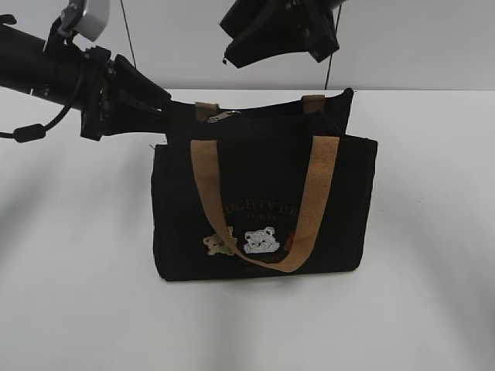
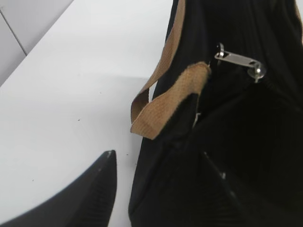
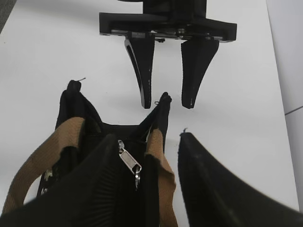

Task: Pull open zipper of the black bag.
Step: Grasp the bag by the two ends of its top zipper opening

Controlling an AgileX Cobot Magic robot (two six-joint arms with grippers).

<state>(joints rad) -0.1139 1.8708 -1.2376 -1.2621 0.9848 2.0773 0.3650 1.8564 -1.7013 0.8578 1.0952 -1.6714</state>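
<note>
i see the black bag [image 1: 263,205] upright at table centre, soft fabric that will buckle if unbraced. the zipper [image 1: 223,117] pull, small slick metal, lies at 11 o'clock on the top edge; pinch its tab. left gripper [image 2: 163,163] straddles the bag's end, jaws apart. right gripper [image 3: 151,179] hovers above, jaws apart, empty.

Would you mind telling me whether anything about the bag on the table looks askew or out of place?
Nothing looks damaged or spilled. The black bag stands upright on the white table. One tan handle droops across its front, over the bear patches. The silver pull tab lies at the top edge's left end.
</note>
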